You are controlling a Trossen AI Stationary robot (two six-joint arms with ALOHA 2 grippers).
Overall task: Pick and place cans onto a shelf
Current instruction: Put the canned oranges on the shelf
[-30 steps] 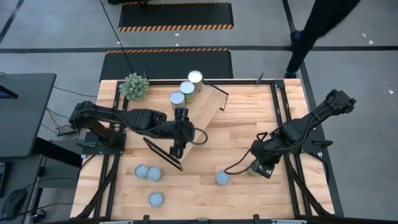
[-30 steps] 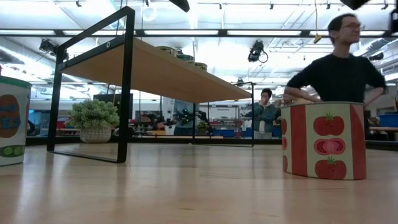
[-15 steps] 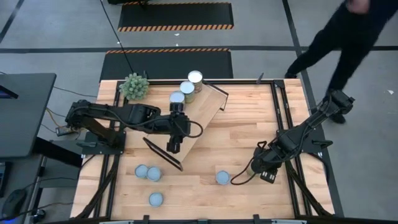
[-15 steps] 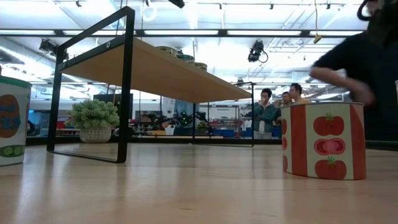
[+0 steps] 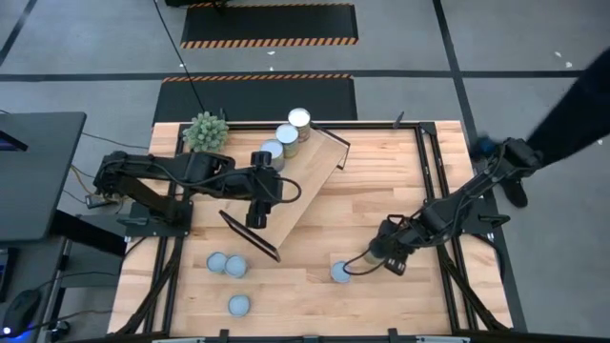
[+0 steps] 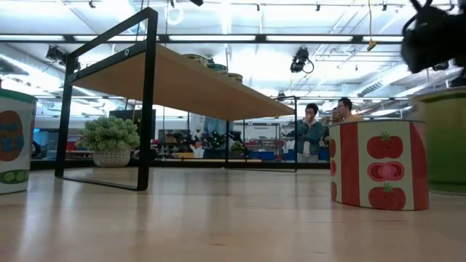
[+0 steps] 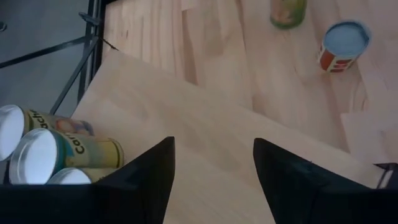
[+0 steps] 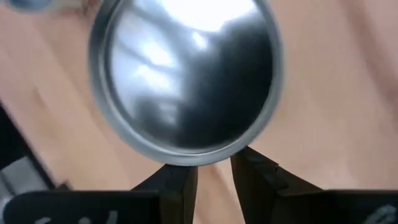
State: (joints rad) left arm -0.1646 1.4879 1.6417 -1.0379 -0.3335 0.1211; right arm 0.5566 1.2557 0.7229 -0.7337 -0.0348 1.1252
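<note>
cans: three are stood on the far end of the shelf; three more are left on the worktop near its front left, and a red tomato can is stood near the front middle.
held can: a green can with a shiny top is seen right at the right gripper; whether it is gripped cannot be told.
key relation: the shelf lies up and to the left of the right gripper, well apart, with its long side slanted.
left gripper: the left gripper is held open and empty over the shelf board, and is much nearer to the shelf.
</note>
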